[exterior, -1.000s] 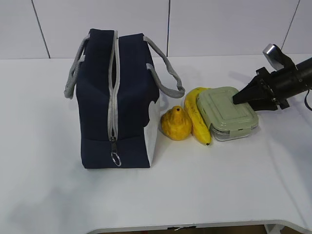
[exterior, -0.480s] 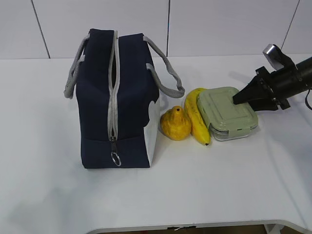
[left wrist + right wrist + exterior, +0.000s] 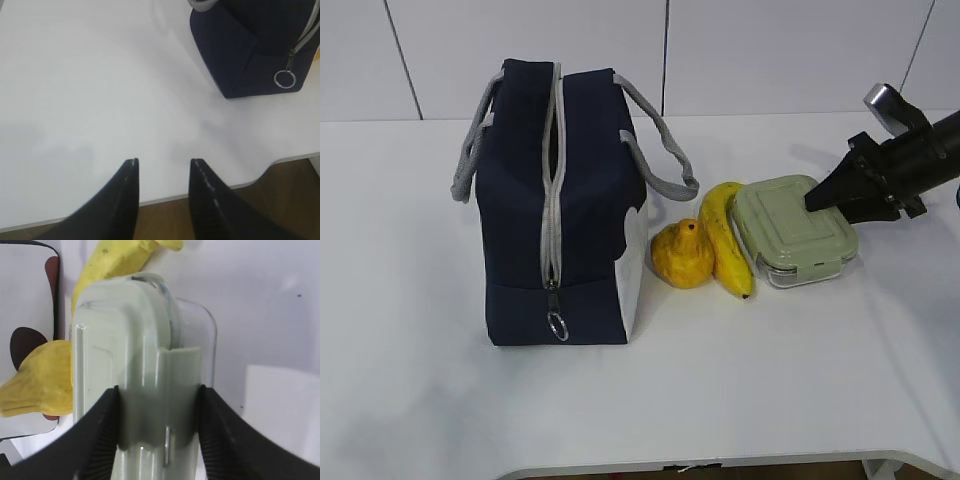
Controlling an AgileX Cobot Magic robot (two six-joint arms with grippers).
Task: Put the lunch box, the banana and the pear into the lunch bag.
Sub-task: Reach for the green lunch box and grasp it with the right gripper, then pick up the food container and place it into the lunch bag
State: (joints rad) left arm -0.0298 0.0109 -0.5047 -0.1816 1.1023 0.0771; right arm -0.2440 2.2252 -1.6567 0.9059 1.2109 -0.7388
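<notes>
The right tool (image 3: 159, 427) pinches the sage-lidded clear glass lunch box (image 3: 794, 230) right of the boxy navy fabric lunch bag (image 3: 560, 200); lift level. Left tool (image 3: 162, 170) spread, empty.

The navy lunch bag (image 3: 560, 210) stands upright (zipper partly open), with pear (image 3: 682, 255), banana (image 3: 725, 237) and green-lidded lunch box (image 3: 794, 230) beside it toward the table's right edge.
</notes>
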